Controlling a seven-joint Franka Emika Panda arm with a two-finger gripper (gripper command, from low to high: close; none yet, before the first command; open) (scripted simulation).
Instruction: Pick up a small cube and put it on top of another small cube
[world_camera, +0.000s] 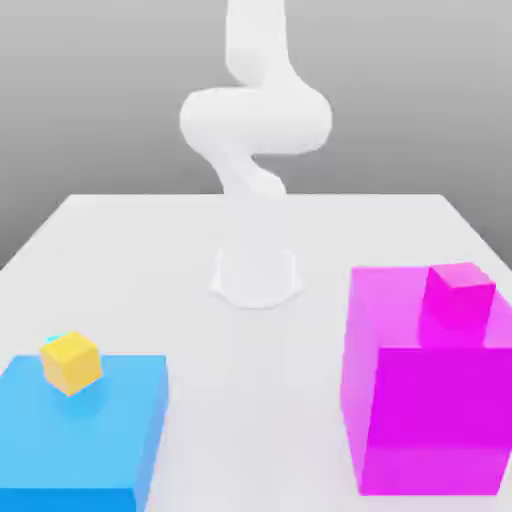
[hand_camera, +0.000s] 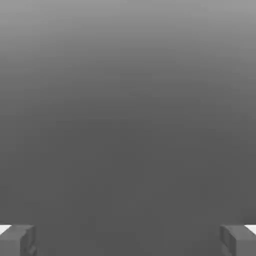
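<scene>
The tool (hand_camera: 128, 240) stands released, its fingers (hand_camera: 17, 240) wide apart with nothing between. In the exterior view, a small yellow cube (world_camera: 71, 362) rests on a blue block (world_camera: 80, 430) at lower left; a small magenta cube (world_camera: 460, 292) tops a magenta block (world_camera: 425, 400) at lower right. Farther back, the arm (world_camera: 255, 130) rises from the white desk (world_camera: 250, 230).

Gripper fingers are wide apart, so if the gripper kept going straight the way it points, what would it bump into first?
Probably nothing: between the open gripper's fingers the hand view has just plain grey.
</scene>
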